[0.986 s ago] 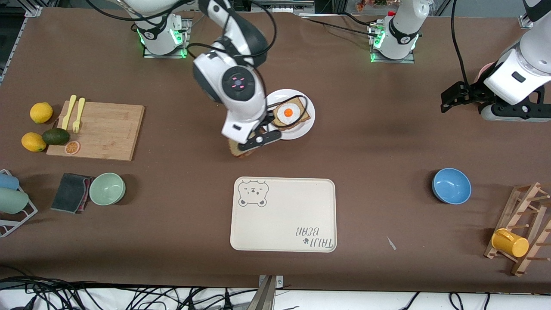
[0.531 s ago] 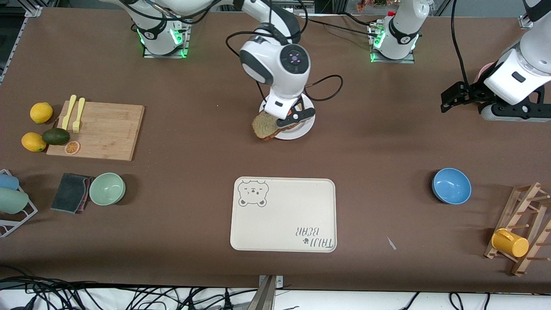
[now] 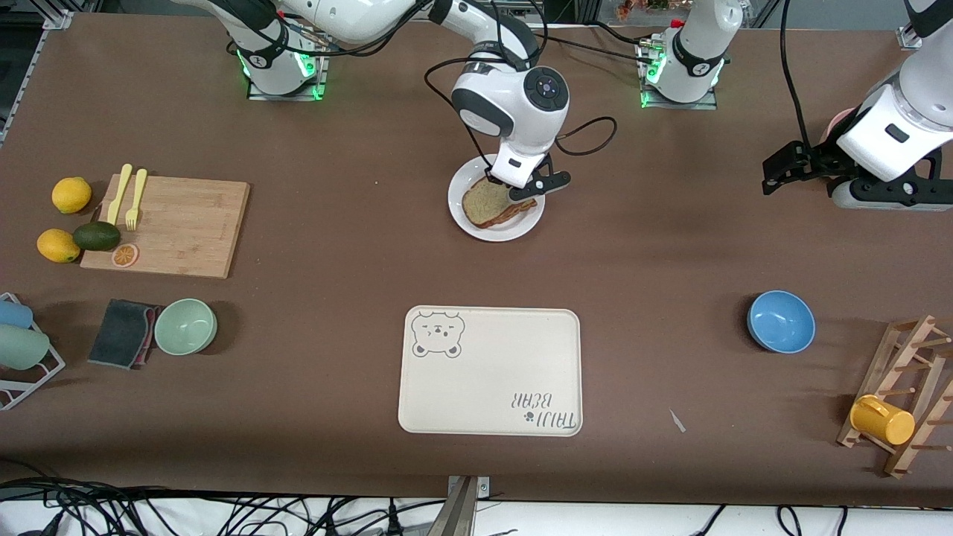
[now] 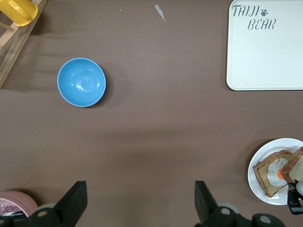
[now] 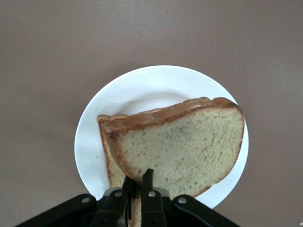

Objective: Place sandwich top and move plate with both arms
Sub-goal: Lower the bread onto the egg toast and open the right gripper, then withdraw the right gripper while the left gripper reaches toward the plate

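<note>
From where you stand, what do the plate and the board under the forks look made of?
The plate looks like glazed ceramic or hard plastic: plain white, smooth, slightly shiny. The cutting board looks like bamboo or light wood: tan, matte, with faint straight grain lines.

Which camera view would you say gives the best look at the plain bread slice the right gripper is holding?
The right wrist view: the sandwich top fills it, pinched by the right gripper over the white plate. The front view shows it smaller, partly under the gripper. The left wrist view catches only its edge.
</note>
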You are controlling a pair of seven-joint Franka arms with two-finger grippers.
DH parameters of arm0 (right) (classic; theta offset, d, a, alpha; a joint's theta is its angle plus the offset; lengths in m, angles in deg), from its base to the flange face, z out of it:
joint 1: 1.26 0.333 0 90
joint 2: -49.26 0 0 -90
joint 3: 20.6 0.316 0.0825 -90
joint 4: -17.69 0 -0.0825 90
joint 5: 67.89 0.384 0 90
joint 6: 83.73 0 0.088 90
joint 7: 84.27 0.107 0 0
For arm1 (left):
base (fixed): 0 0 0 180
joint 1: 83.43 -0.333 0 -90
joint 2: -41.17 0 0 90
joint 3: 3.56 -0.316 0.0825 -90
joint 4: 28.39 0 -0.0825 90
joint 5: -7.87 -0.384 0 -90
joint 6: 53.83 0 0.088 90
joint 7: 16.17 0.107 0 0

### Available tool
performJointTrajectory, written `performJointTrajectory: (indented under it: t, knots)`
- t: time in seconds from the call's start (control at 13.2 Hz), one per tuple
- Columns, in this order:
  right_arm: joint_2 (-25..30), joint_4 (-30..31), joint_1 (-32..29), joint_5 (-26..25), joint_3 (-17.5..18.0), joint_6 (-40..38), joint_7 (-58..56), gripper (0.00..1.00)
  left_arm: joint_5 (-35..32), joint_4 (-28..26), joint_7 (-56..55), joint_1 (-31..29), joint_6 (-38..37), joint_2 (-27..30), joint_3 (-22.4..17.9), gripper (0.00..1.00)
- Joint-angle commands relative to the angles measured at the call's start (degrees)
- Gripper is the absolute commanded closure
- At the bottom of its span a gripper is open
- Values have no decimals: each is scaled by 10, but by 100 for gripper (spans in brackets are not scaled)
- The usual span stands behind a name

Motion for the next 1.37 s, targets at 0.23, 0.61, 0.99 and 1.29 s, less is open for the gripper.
performJointTrajectory:
  t: [0.23,0.61,0.99,1.29]
  knots:
    - [-32,-14,7,-25,13,3,29,100,-20,5,-5,0,-1,0,4,0]
    - [-31,-13,1,-20,13,4,33,27,-20,5,-5,0,-1,0,4,0]
    - [89,61,-61,29,7,3,-6,0,-19,5,-6,0,-1,0,3,0]
    - [247,172,-161,68,-3,-3,-24,0,-18,5,-7,-1,-1,0,2,0]
